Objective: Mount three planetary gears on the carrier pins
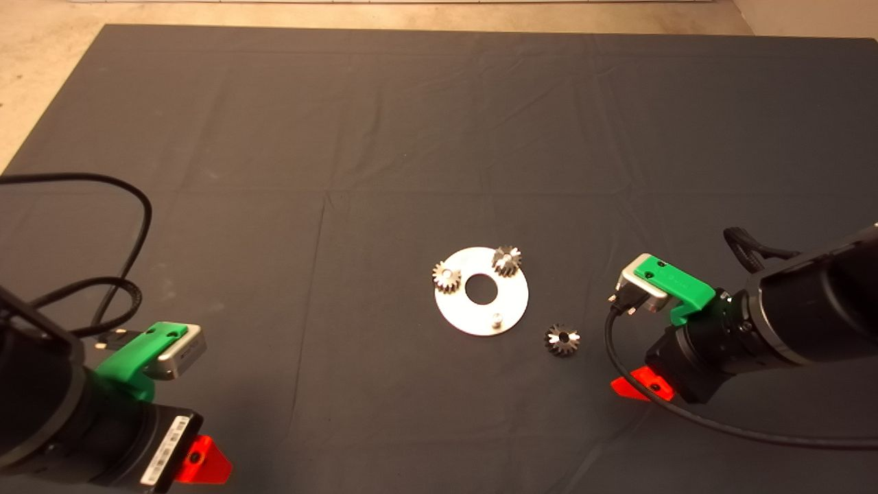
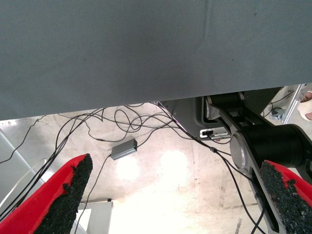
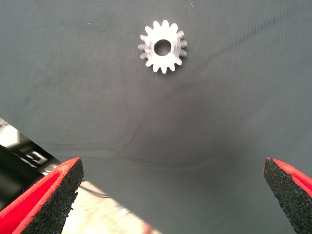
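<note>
The silver carrier disc [image 1: 511,305] lies at the mat's centre. Two planetary gears sit on its pins: one at the left [image 1: 446,278], one at the back [image 1: 506,261]. The front carrier pin [image 1: 494,318] stands bare. A third gear [image 1: 562,339] [image 3: 163,47] lies flat on the mat, just right of the disc. My right gripper [image 3: 170,195] hovers to the right of this loose gear, open, fingers wide apart and empty. My left gripper [image 2: 170,195] waits at the lower left edge, open and empty.
A black cable [image 1: 130,206] loops over the mat at the left, and another cable [image 1: 686,412] trails from the right arm. In the left wrist view, the floor beyond the mat shows cables, a small grey box [image 2: 124,148] and the robot's base.
</note>
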Controlling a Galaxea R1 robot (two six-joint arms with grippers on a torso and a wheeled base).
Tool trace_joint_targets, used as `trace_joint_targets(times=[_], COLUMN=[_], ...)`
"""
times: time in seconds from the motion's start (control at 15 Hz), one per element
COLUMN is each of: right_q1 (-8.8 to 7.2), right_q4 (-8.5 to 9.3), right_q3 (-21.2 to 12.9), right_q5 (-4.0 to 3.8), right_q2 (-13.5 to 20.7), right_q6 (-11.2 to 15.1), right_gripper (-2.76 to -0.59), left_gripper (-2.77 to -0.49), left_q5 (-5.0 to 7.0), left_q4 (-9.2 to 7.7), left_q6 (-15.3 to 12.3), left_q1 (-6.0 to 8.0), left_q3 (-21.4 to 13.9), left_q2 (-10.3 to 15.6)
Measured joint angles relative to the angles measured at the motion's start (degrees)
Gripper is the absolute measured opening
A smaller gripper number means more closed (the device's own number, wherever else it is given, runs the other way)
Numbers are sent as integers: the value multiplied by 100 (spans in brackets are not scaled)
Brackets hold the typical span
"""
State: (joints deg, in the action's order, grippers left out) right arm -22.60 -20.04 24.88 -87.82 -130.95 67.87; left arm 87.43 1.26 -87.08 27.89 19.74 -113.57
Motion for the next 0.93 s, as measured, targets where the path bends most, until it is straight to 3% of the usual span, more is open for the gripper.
trace_joint_targets(times=[0.33,0.47,0.73,0.93], right_q1=[157,309,581,907], right_q4=[-385,-593,-1304,-1839], right_q3=[-40,-41,-40,18], right_q5=[-5,9,9,12], right_q2=[-67,-146,-316,-384], right_q6=[-1060,-1393,-1878,-2131], right_gripper=[-61,-61,-61,-61], left_gripper=[-78,-78,-78,-78], left_q5=[0,0,1,2], left_q4=[-10,-18,-19,-21], left_q6=[87,98,95,95], left_q1=[74,77,77,79], left_q3=[0,0,0,0], left_q2=[-2,9,27,73])
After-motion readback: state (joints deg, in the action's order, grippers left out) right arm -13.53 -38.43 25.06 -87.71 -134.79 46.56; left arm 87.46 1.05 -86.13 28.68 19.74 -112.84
